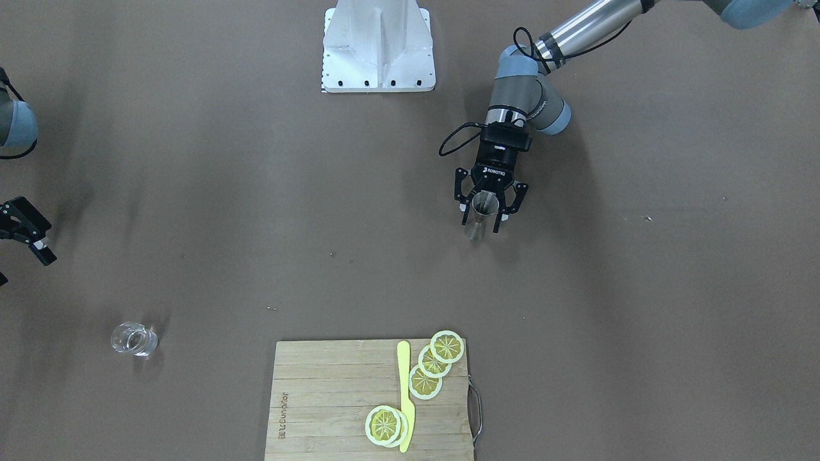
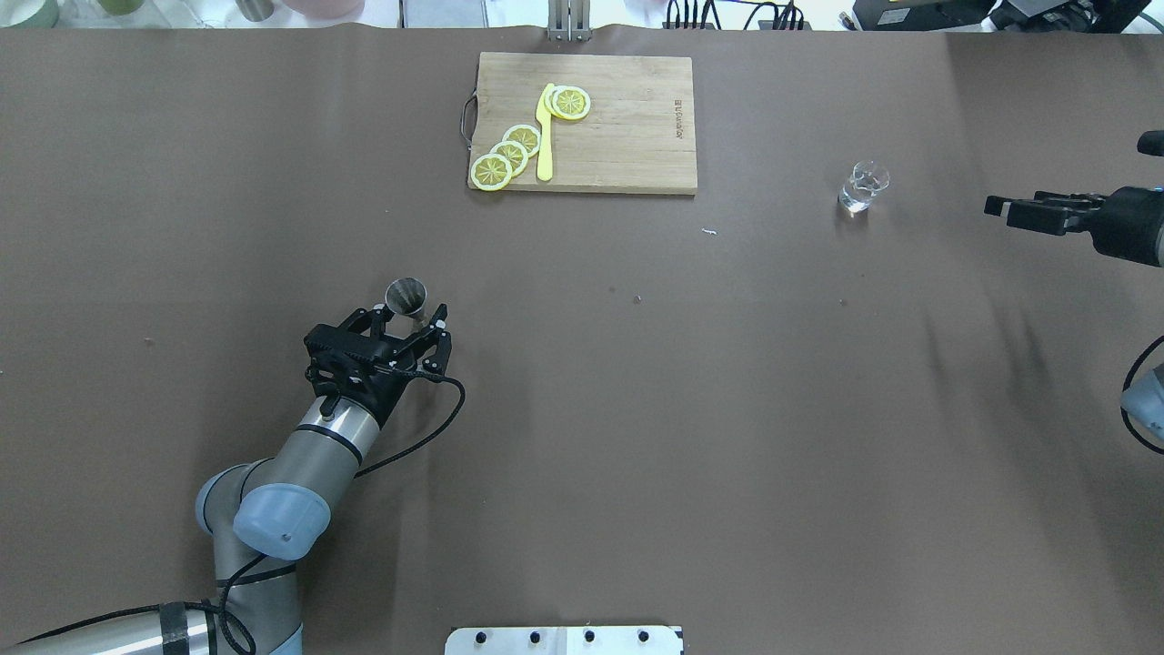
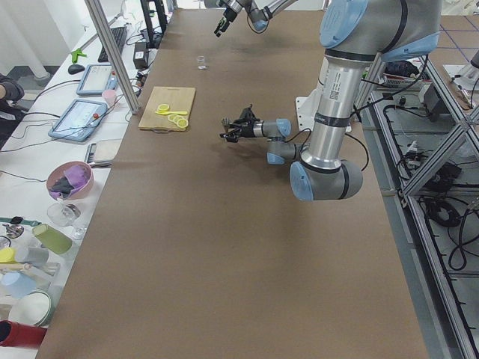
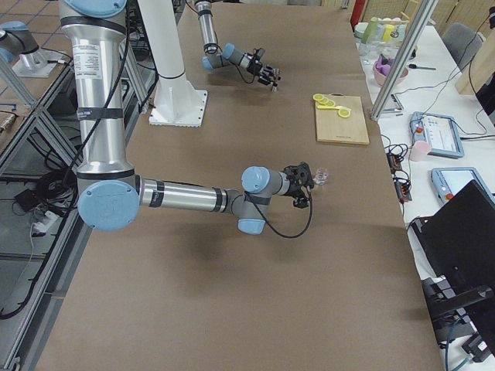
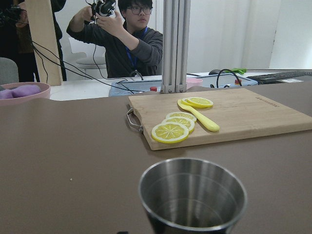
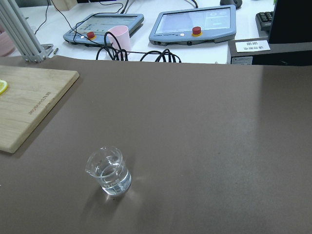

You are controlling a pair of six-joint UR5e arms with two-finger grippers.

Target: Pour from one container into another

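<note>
front-facing: the left gripper (image 1: 482, 224) stands spread astride the upright metal jigger (image 1: 478, 228), not yet clamped. the glass cup (image 1: 134, 338) sits well apart, toward the surface's operator-side edge, nearer the right gripper (image 1: 25, 234), which is also spread. overhead: the jigger's long axis is vertical, between the left fingers. right wrist: the cup lies ahead.
</note>
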